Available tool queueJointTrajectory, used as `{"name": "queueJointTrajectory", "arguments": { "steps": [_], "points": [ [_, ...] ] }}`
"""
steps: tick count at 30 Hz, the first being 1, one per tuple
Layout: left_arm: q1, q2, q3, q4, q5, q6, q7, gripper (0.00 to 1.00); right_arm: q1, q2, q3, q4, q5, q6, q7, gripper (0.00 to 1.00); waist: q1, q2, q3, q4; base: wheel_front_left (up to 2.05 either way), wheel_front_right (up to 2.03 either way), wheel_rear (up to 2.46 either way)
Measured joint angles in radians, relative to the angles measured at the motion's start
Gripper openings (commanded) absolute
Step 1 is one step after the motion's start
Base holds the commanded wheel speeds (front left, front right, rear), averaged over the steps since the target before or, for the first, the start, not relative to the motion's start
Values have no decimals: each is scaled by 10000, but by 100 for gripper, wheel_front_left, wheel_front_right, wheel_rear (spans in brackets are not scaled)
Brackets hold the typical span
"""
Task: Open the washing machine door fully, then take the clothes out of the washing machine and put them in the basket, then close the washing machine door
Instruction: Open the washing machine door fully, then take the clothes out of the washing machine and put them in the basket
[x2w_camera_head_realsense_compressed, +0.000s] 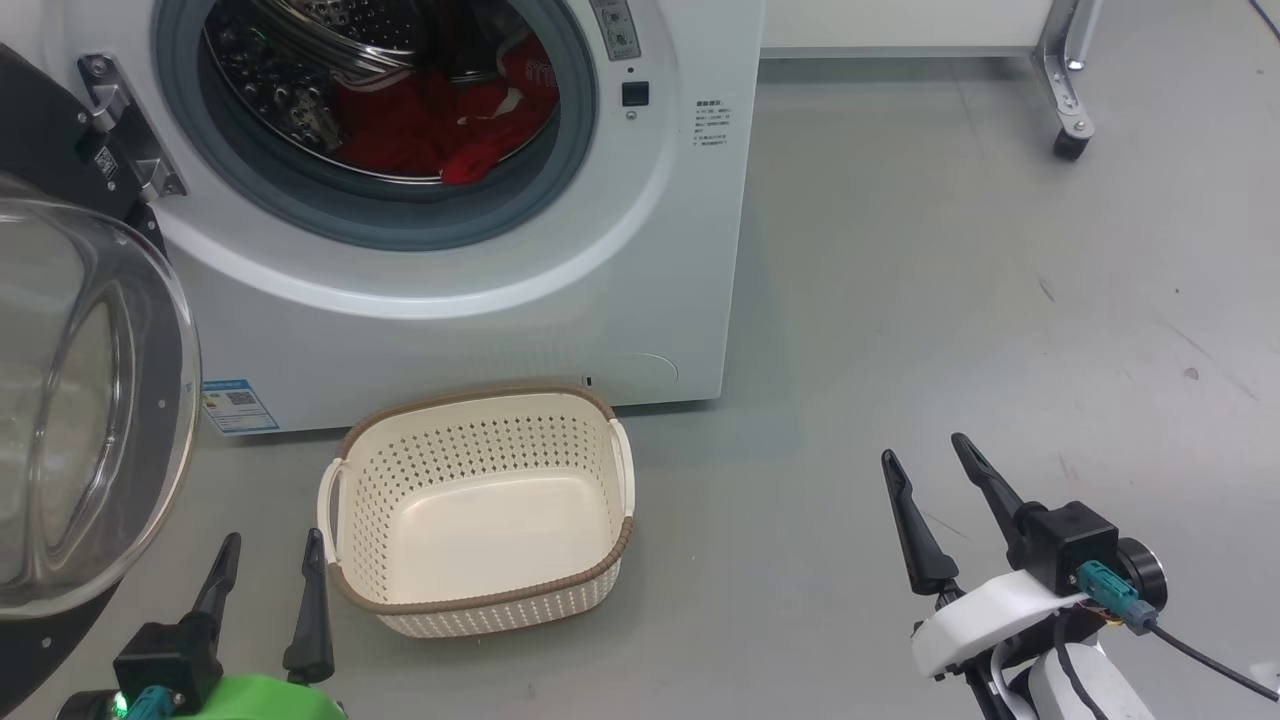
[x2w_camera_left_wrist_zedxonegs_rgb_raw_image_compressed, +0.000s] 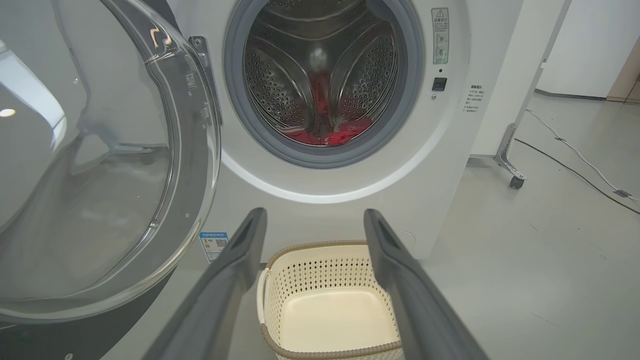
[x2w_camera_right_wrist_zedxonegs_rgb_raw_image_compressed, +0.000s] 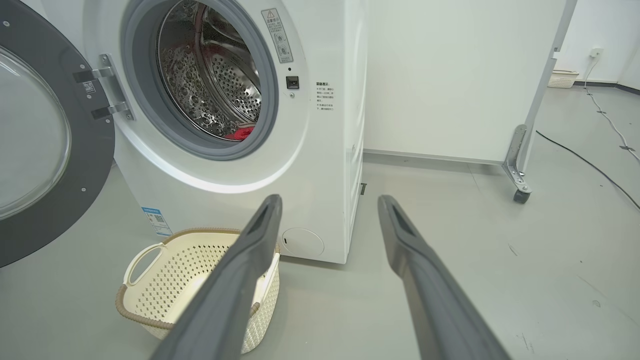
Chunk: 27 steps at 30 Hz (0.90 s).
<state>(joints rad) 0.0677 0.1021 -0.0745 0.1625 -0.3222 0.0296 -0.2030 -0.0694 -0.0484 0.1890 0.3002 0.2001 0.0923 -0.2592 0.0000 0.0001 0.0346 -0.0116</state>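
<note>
The white washing machine (x2w_camera_head_realsense_compressed: 560, 300) stands ahead with its door (x2w_camera_head_realsense_compressed: 90, 400) swung wide to the left, glass bowl bulging toward me. Red clothes (x2w_camera_head_realsense_compressed: 440, 125) lie low in the steel drum, also visible as clothes (x2w_camera_left_wrist_zedxonegs_rgb_raw_image_compressed: 330, 135) and a red scrap of clothes (x2w_camera_right_wrist_zedxonegs_rgb_raw_image_compressed: 240, 133). The cream basket (x2w_camera_head_realsense_compressed: 480, 600) sits on the floor before the machine with nothing in it. My left gripper (x2w_camera_head_realsense_compressed: 272, 555) is open, low beside the basket's left end and just right of the door. My right gripper (x2w_camera_head_realsense_compressed: 925, 455) is open over bare floor, well right of the basket.
A white wheeled panel stands right of the machine, its caster (x2w_camera_head_realsense_compressed: 1070, 145) on the grey floor. Cables (x2w_camera_right_wrist_zedxonegs_rgb_raw_image_compressed: 590, 165) trail across the floor at the far right. A second pale basket (x2w_camera_right_wrist_zedxonegs_rgb_raw_image_compressed: 562, 79) sits far back by the wall.
</note>
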Motion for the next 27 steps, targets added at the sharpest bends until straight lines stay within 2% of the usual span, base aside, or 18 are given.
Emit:
{"name": "queueJointTrajectory", "arguments": {
  "steps": [6,27],
  "points": [
    [0,4,-75,-102,2,0,104,100,28,6,-71,-138,21,-130,0,100,0,0,41,-232,0,0,0],
    [51,4,-171,-347,2,15,451,100,166,12,-84,-307,21,-236,0,100,0,0,98,-289,0,0,0]
  ]
}}
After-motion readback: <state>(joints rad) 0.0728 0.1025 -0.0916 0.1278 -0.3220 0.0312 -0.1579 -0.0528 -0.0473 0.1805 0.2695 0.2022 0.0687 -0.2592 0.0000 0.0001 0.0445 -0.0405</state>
